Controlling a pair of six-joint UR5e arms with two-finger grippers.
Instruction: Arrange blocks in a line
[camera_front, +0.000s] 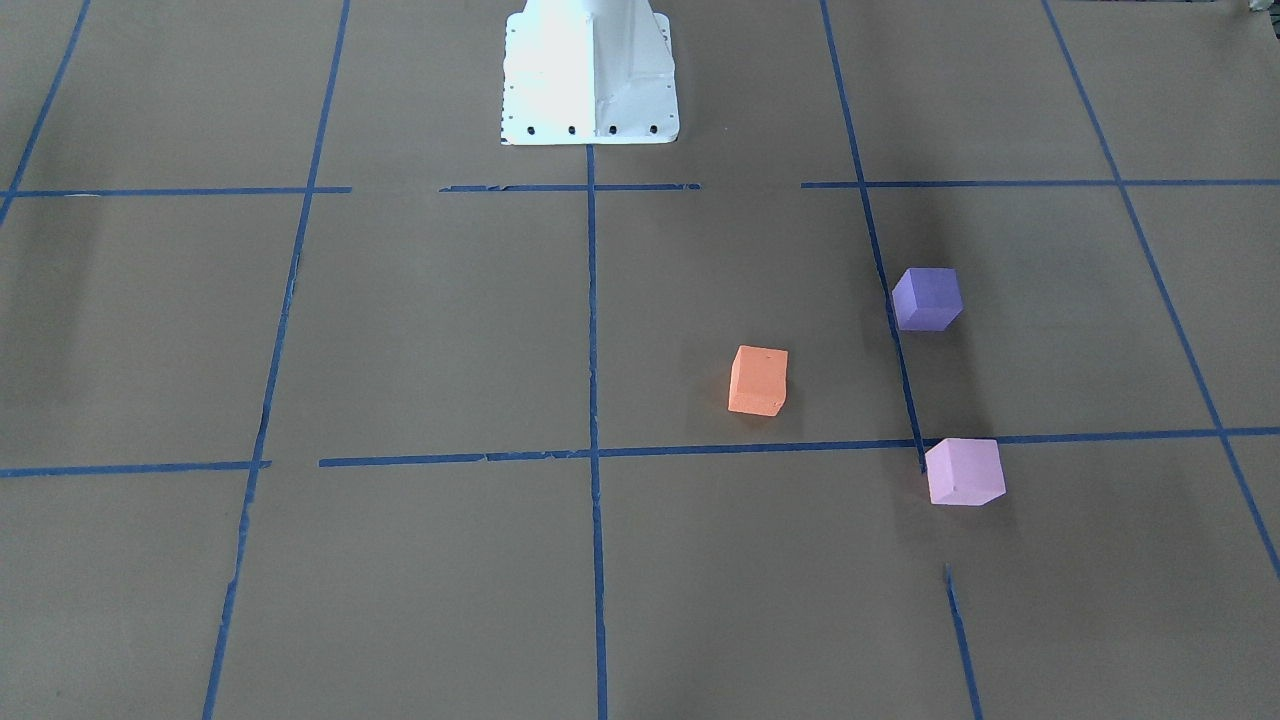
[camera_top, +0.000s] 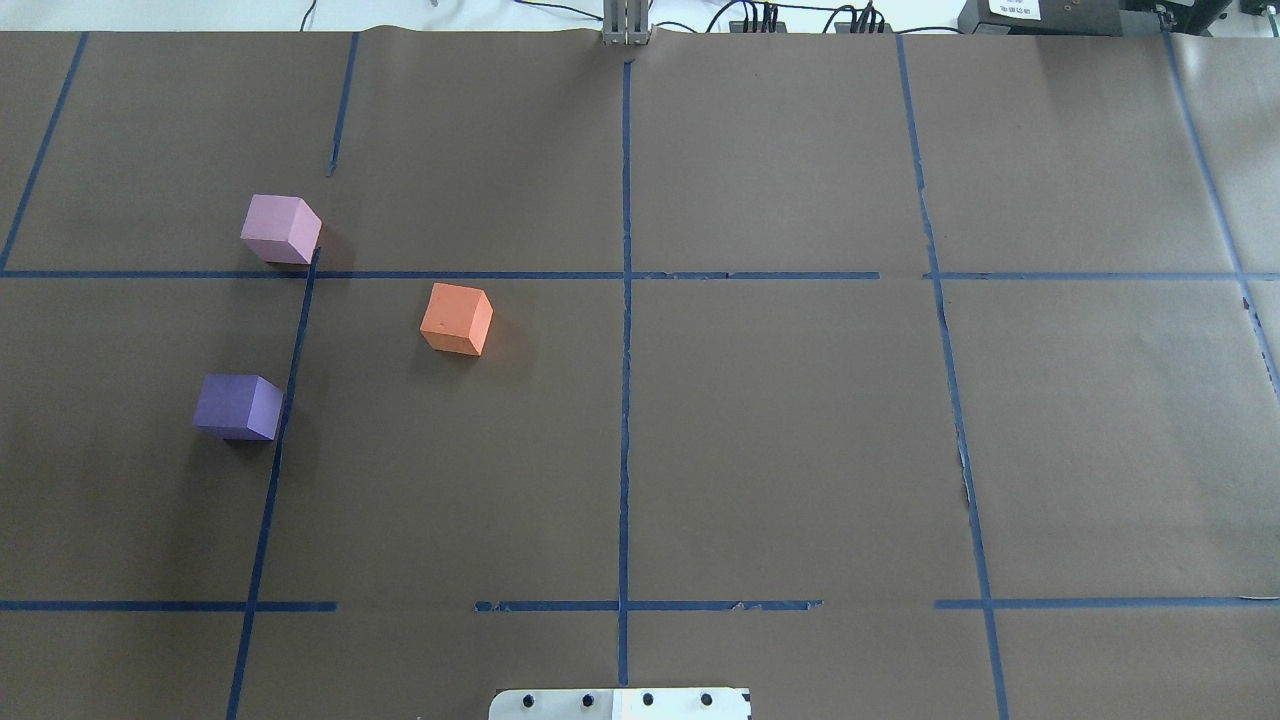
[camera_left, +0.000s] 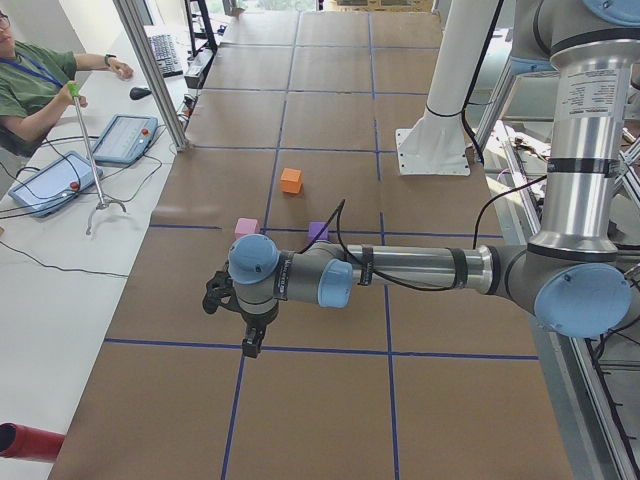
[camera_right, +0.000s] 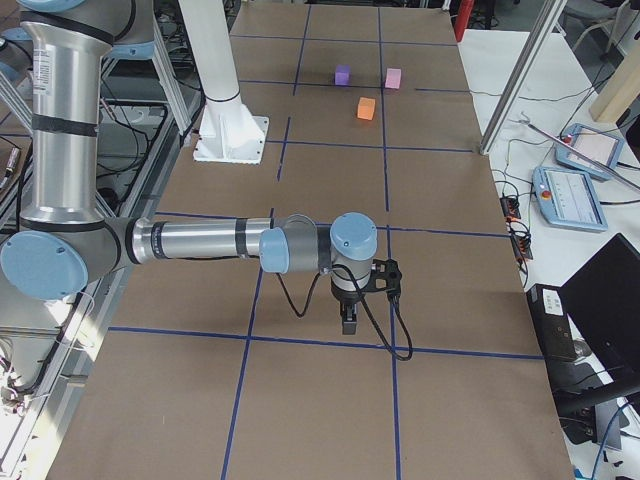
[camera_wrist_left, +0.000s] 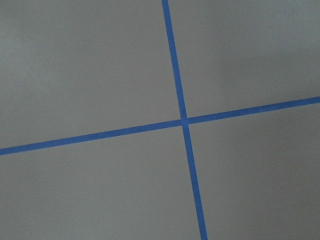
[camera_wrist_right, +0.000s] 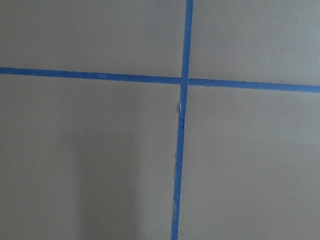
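Note:
Three cubes lie apart on the brown paper on my left side of the table. The orange block (camera_top: 457, 318) is nearest the centre line. The dark purple block (camera_top: 239, 406) is nearer my base and further left. The pale pink block (camera_top: 281, 229) is furthest from me, at a tape crossing. They also show in the front view: the orange block (camera_front: 758, 380), the purple block (camera_front: 927, 298) and the pink block (camera_front: 964, 471). My left gripper (camera_left: 253, 345) and right gripper (camera_right: 348, 322) hang over the table ends, far from the blocks; I cannot tell whether they are open or shut.
Blue tape lines (camera_top: 625, 330) form a grid on the paper. My white base pedestal (camera_front: 590, 75) stands at the near middle edge. An operator (camera_left: 30, 85) with tablets sits beyond the far edge. Both wrist views show only paper and tape crossings (camera_wrist_left: 184, 120).

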